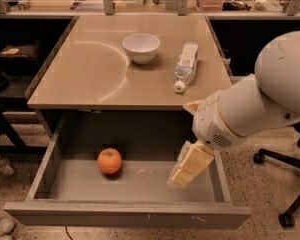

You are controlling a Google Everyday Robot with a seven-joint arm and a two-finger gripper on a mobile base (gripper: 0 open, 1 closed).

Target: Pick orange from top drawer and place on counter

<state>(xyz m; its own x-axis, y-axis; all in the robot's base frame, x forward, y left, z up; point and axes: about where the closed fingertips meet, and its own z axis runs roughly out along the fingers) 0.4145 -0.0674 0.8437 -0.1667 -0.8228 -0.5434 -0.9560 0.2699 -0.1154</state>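
1. Drawer: the top drawer (pixel 125 215) stands open across the lower half of the frame. One orange (pixel 110 161) sits on its floor left of centre, clear of every wall.
2. The gripper (pixel 182 176) hangs tilted over the drawer's right part, near the right wall and well apart from the orange, with bare floor between them. It is fully open; nothing seen in its hold.
3. The counter (pixel 90 69) fills the upper centre, its front edge over the drawer's back.
4. Count on counter: one white bowl (pixel 141 47); one plastic bottle (pixel 186 65) lying on its side near the right edge.
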